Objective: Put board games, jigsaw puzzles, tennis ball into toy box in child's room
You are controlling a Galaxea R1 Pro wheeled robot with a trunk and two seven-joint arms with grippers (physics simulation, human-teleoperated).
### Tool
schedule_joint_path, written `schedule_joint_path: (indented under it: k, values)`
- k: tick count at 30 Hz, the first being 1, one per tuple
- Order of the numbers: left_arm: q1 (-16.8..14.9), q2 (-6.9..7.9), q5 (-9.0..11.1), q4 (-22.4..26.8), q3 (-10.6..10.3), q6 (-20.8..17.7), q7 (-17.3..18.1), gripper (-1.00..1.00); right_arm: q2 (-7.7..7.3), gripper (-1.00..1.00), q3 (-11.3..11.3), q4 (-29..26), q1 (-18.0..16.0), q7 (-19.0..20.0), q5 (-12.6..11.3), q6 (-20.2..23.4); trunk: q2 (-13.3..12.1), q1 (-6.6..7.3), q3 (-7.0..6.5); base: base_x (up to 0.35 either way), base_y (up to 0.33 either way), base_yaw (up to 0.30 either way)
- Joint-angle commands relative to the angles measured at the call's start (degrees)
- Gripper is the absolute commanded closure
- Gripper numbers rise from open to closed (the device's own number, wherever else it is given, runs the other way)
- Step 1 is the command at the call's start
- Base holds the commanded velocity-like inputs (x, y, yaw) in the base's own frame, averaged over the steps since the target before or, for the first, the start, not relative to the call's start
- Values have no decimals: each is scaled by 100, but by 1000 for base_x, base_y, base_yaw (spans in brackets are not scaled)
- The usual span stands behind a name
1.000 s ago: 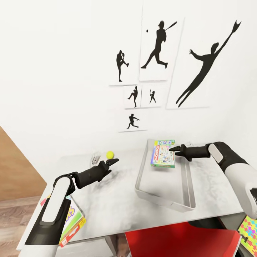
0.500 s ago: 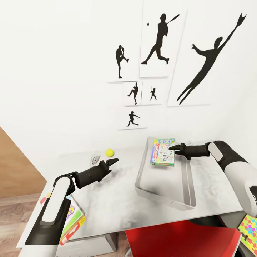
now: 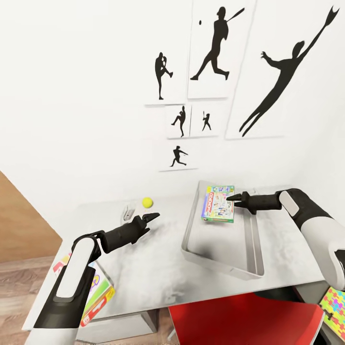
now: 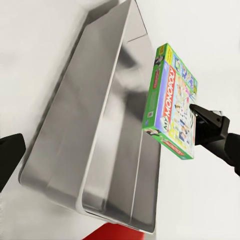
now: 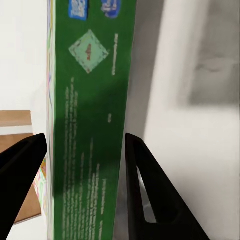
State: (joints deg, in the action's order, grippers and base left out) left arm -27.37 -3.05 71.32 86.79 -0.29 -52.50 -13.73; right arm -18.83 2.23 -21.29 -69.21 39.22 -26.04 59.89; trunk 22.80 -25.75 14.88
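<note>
- Head view: the whole scene sits slightly differently than a second ago, a camera shift. The right gripper point(image 3: 232, 198) still clamps the board game point(image 3: 218, 203), a flat glossy carton with a green edge and printed cover, over the far end of the toy box point(image 3: 222, 266). That box, a shallow pale grey tray with low sloping walls, lies on the table point(image 3: 148, 273) towards its right side. The tennis ball point(image 3: 147, 202), small and yellow-green, rests near the table's far edge, just beyond the left gripper point(image 3: 154, 216), whose fingers are parted and hold nothing. A second board game point(image 3: 98, 292) overhangs the near left corner. A jigsaw puzzle point(image 3: 333, 305) of bright interlocking pieces shows past the near right corner, and a red chair point(image 3: 244, 321) at the near edge.
- Left wrist view: the carton point(image 4: 172, 102) hangs above the tray's point(image 4: 90, 145) smooth shiny interior, pinched at one edge by the dark right gripper point(image 4: 192, 107).
- Right wrist view: two black tapered fingers point(image 5: 150, 195) bracket the carton's green side panel point(image 5: 90, 115), closed against it.
</note>
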Motion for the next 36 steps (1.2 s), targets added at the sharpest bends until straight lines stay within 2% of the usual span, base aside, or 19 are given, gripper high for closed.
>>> schedule_joint_path:
  k: [1,18,36]
  values:
    - [-5,-3,60,5,3,-15,-59,-100,-4,100,19,-1,-7,51,12,11,12,-3,21,0,0,0]
    - [-5,-3,61,4,3,-15,-60,-100,149,100,23,-31,-10,40,12,11,12,-3,174,0,0,0]
    - [-5,-3,59,-1,3,-15,-60,-100,170,100,17,-80,-12,42,12,11,12,-3,243,0,0,0]
